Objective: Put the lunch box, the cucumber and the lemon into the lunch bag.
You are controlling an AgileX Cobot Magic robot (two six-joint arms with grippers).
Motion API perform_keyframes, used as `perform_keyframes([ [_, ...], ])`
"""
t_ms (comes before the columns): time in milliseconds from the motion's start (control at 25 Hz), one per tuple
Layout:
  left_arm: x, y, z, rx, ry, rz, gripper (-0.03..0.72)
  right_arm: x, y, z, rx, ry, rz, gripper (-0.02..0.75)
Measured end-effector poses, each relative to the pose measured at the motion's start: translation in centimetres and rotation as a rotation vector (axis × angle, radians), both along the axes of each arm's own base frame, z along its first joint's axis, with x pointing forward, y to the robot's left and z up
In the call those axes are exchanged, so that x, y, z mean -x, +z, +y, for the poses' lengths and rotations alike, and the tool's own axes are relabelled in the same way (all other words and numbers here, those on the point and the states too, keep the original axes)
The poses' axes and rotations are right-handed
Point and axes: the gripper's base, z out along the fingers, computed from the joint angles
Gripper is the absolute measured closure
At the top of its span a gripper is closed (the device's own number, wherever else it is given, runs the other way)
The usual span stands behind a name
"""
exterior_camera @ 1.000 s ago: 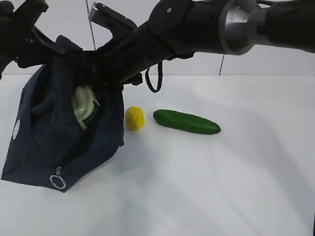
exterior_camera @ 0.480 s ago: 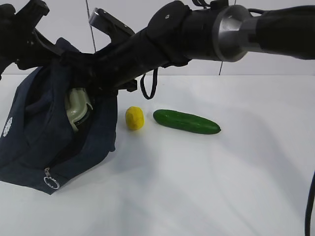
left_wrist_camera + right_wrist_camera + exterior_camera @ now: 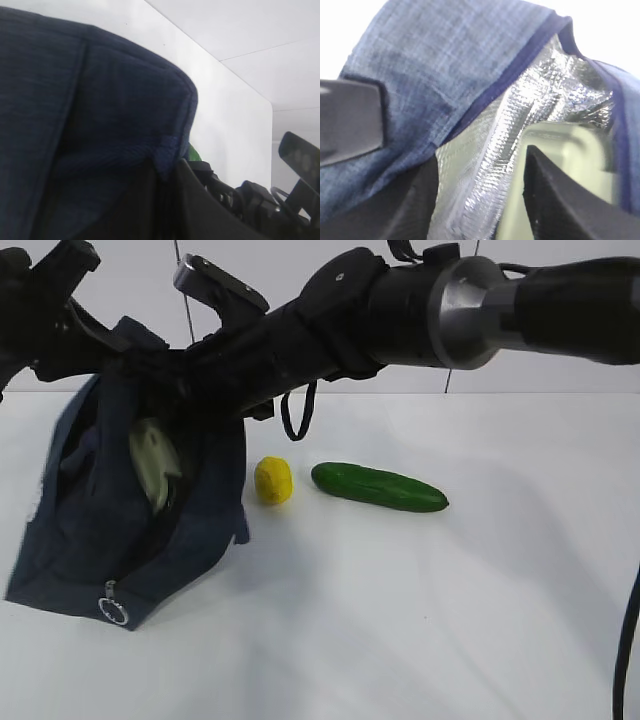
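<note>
While held up at its top edge from the left, stands the lunch bag (image 3: 130, 530) on the white table (image 3: 420, 620) at the left of the exterior view, mouth gaping toward the camera, zipper ring (image 3: 113, 611) low at the front corner. Shows inside that mouth the lunch box (image 3: 152, 465), pale green lid outward, long axis steeply tilted, upper end leaning left. Reaches in from the right, across the bag's top, the right gripper (image 3: 185, 380), fingertips lost behind the fabric. Lies just right of the bag the lemon (image 3: 273, 481), and beyond it, apart, the cucumber (image 3: 378, 488), long axis running left to right, right end a little nearer the camera. From the left wrist: fills the frame with navy fabric (image 3: 90, 115), pinched at the bottom edge by the left gripper (image 3: 167, 185), jaws closed on the lunch bag; peeks out a green sliver past the fold. From the right wrist: stands apart the right gripper's fingers (image 3: 560, 195), nothing clamped between; shows silvery lining (image 3: 520, 110) and the pale lid between the jaws, just past them.
</note>
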Motion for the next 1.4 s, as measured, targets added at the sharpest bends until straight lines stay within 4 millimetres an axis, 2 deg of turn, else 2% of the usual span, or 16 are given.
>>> perform_keyframes([
  [280, -0.1, -0.2, 0.0, -0.004, -0.001, 0.005, 0.662, 0.1, 0.1, 0.0, 0.001, 0.037, -0.005, 0.302],
  [440, -0.2, -0.4, 0.7, 0.000, 0.007, 0.025, 0.662, 0.1, 0.4, -0.9, -0.001, 0.071, 0.022, 0.302],
  [600, -0.4, -0.5, 2.0, 0.003, 0.035, 0.039, 0.662, -0.2, 2.5, -3.1, -0.021, 0.102, 0.033, 0.302],
  [800, -0.4, -0.5, 2.2, -0.008, 0.032, 0.042, 0.662, -0.5, 5.6, -6.3, -0.026, 0.115, 0.003, 0.302],
  [960, -0.4, -0.5, 2.2, -0.013, 0.028, 0.041, 0.663, -0.5, 6.8, -9.0, 0.095, 0.137, -0.056, 0.302],
  [1160, -0.4, -0.6, 2.2, -0.016, 0.021, 0.040, 0.663, -0.7, 5.7, -11.6, 0.314, 0.193, -0.062, 0.302],
  [1400, -0.4, -0.6, 2.2, -0.021, 0.016, 0.036, 0.663, -1.1, 4.2, -14.0, 0.656, 0.240, -0.128, 0.302],
])
